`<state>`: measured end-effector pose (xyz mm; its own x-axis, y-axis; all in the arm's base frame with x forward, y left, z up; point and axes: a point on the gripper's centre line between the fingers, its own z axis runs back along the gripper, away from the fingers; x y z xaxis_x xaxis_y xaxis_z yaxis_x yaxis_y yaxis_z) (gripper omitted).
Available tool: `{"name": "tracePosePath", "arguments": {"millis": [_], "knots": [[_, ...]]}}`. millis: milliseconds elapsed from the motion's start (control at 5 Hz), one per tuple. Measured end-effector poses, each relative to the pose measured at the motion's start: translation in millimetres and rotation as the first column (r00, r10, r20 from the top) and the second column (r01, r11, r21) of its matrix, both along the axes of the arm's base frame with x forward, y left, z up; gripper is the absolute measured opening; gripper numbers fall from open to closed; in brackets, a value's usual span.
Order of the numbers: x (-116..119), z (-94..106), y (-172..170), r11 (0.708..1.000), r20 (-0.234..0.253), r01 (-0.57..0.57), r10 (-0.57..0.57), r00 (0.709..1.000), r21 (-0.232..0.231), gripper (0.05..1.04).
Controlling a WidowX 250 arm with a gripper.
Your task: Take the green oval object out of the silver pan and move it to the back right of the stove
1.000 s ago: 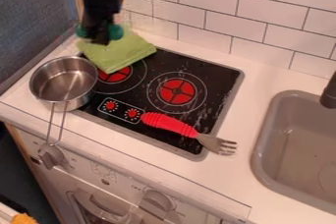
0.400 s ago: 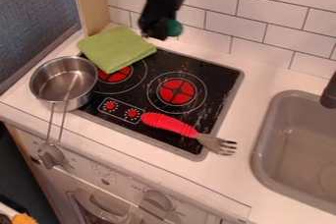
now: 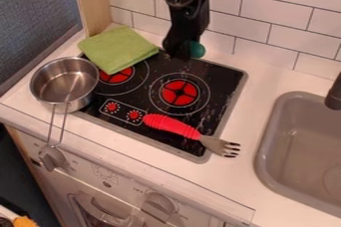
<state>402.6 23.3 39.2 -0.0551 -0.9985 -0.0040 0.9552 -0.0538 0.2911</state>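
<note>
Claw (image 3: 184,56) at upper centre, opening and grip unclear, green cloth (image 3: 118,50) upper left, pan (image 3: 65,82) left, red-handled fork (image 3: 174,125) near centre

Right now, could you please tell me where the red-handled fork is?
It lies across the front right edge of the black stovetop, tines toward the sink.

Pot (image 3: 44,87) blocks left, fork (image 3: 174,125) across front, right burner (image 3: 180,93) uncovered
</note>
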Motion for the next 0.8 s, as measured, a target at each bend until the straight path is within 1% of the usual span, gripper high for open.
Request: {"name": "tracePosePath", "arguments": {"millis": [200,400,600,800], "knots": [[3.4,-19.7,-3.0,1.000,-0.034,0.013,-0.013,0.999,-0.020,0.450],[4.4,-24.7,-4.7,0.999,-0.051,0.023,-0.024,0.998,-0.027,0.525],[3.1,-25.1,-3.9,1.000,-0.063,0.018,-0.020,0.998,-0.023,0.835],[3.1,-24.5,-3.8,0.999,-0.062,0.019,-0.020,0.998,-0.026,1.005]]}}
